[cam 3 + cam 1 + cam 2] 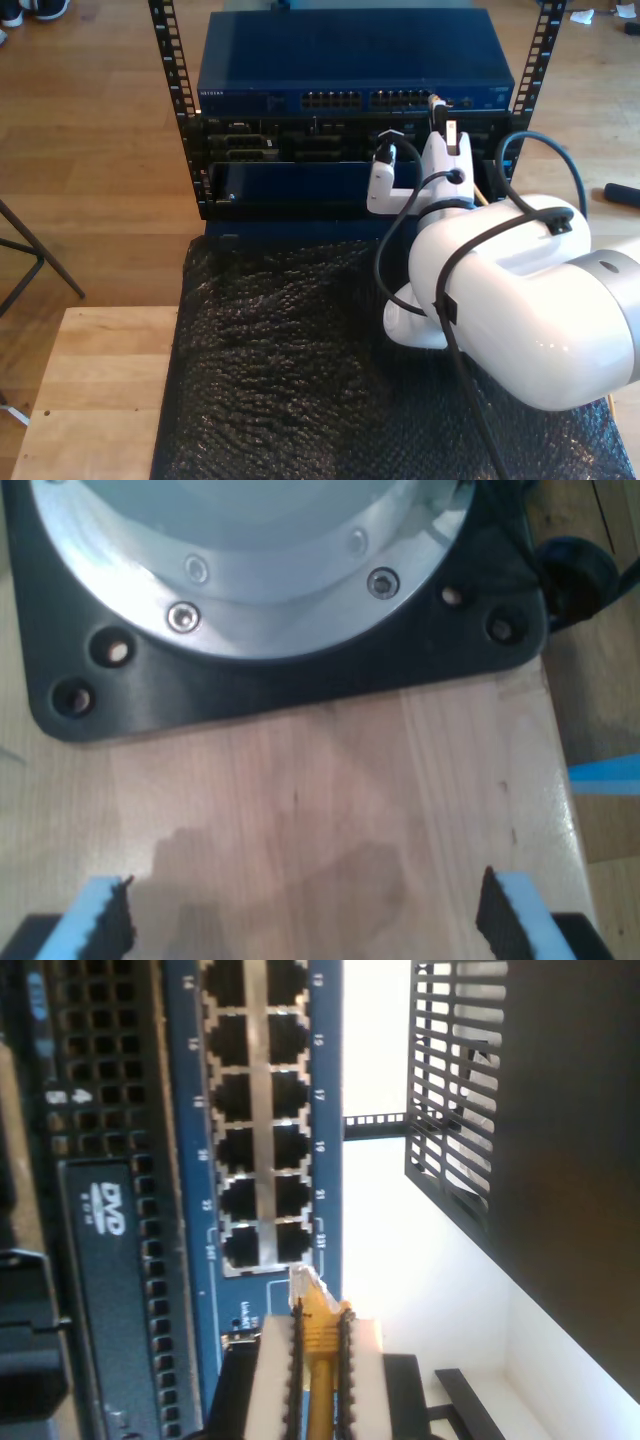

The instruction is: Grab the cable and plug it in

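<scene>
Cable (pixel 320 1345) between jaws, plug near ports (pixel 255 1110)

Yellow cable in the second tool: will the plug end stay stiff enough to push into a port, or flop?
Probably stiff enough: my second tool clamps the yellow cable close behind the clear plug, so little stands free to bend. The plug looks small and light, likely fragile if jammed off-axis. It sits just short of the switch's ports, slightly tilted, so it may skid on the port edge.

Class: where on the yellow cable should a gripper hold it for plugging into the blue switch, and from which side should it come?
Grip the cable just behind its clear plug, from behind along its length, as my second gripper does. This leaves the plug tip free, pointing at the switch ports.
</scene>
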